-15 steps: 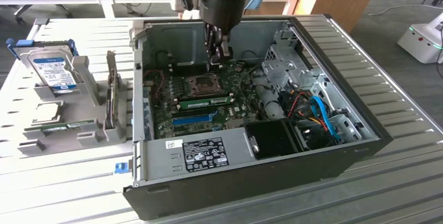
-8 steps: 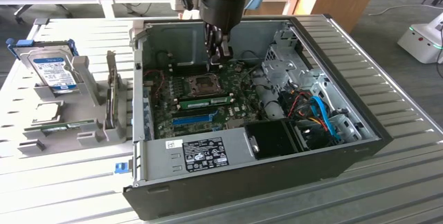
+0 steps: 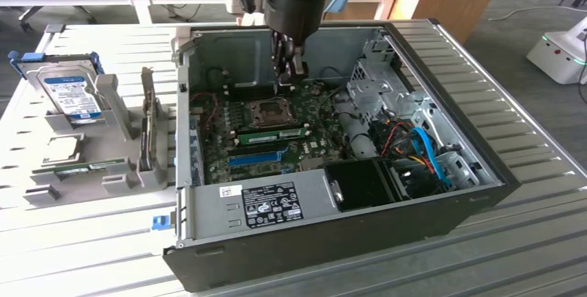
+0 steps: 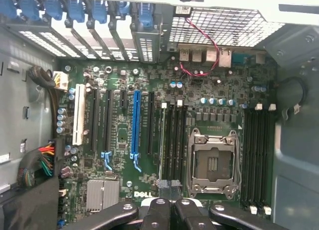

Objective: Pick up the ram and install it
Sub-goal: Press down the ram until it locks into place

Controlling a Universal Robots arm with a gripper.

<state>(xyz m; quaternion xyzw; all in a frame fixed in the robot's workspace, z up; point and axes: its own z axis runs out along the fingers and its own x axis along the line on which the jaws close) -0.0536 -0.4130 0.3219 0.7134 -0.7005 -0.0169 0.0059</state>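
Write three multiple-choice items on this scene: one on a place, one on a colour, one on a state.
1. Where is the hard drive?
A. on the grey holder beside the case
B. inside the case
C. on the floor

2. What colour is the longest slot on the motherboard?
A. red
B. blue
C. yellow

3. How do the jaws of the gripper stand?
A. wide open
B. clamped on the hard drive
C. shut

Key: 1 A, since the drive stands in the holder at the exterior view's left. 2 B, since the slot is plainly blue in the wrist view. 3 C, since the jaws meet with no gap above the board.
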